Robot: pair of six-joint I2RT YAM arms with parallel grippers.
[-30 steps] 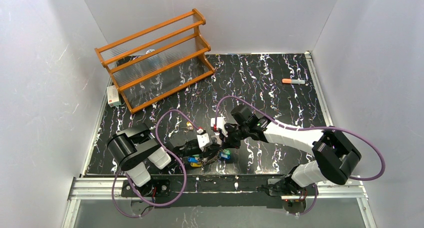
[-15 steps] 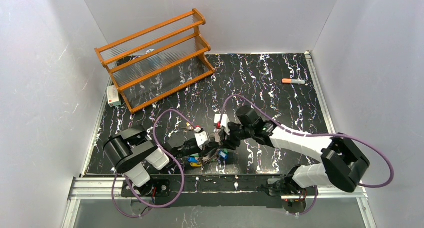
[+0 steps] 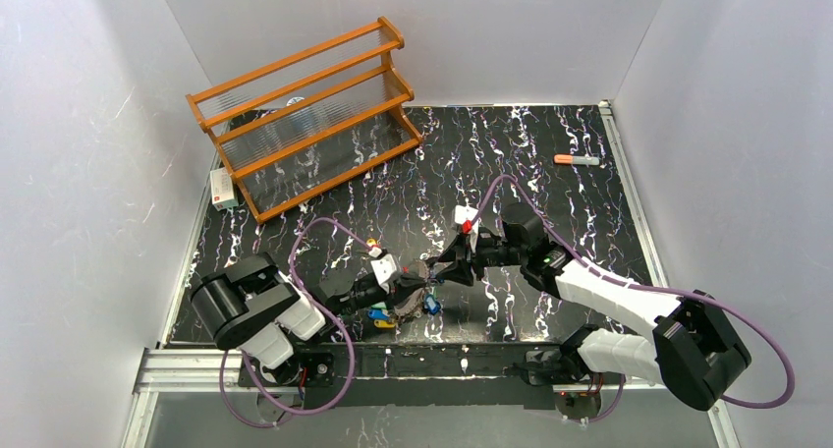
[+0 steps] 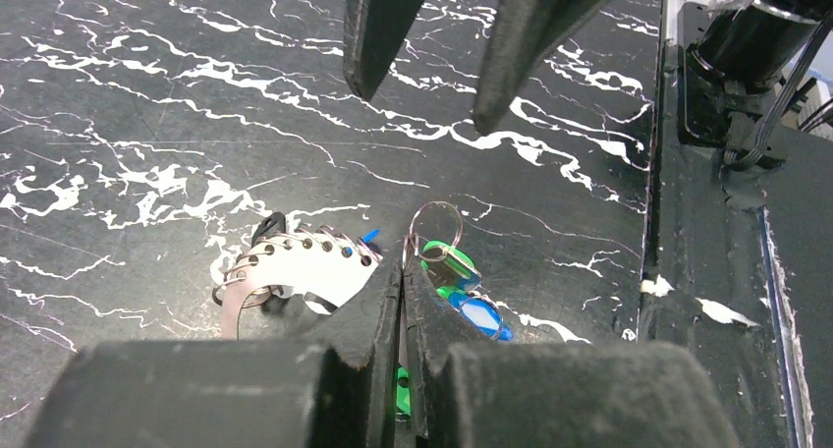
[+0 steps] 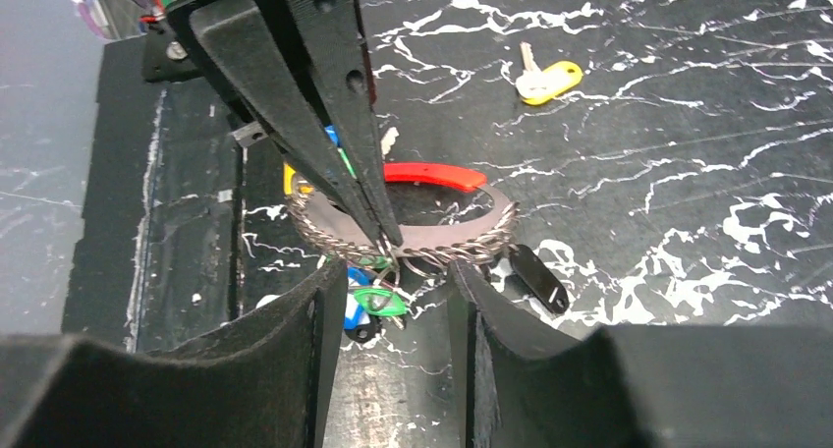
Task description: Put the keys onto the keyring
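The keyring (image 5: 462, 234) is a flat arc with a red section and a fringe of small wire loops; it also shows as a pale holed plate (image 4: 295, 266). My left gripper (image 5: 386, 240) (image 4: 403, 271) (image 3: 408, 289) is shut on the keyring's near rim. A thin loop there carries a green key (image 5: 381, 301) (image 4: 447, 264) and a blue key (image 4: 481, 315). My right gripper (image 5: 395, 271) (image 3: 447, 269) (image 4: 422, 107) is open just short of that rim, holding nothing. A loose yellow key (image 5: 550, 78) (image 3: 373, 243) lies farther back on the table.
A black tag (image 5: 538, 276) hangs off the keyring's edge. A wooden rack (image 3: 305, 114) stands at the back left with a small box (image 3: 223, 188) beside it. An orange-capped marker (image 3: 577, 159) lies at the back right. The table's front rail (image 4: 707, 222) runs close by.
My right gripper has opened and risen. The left gripper stays shut on the ring and has shifted slightly left and back.
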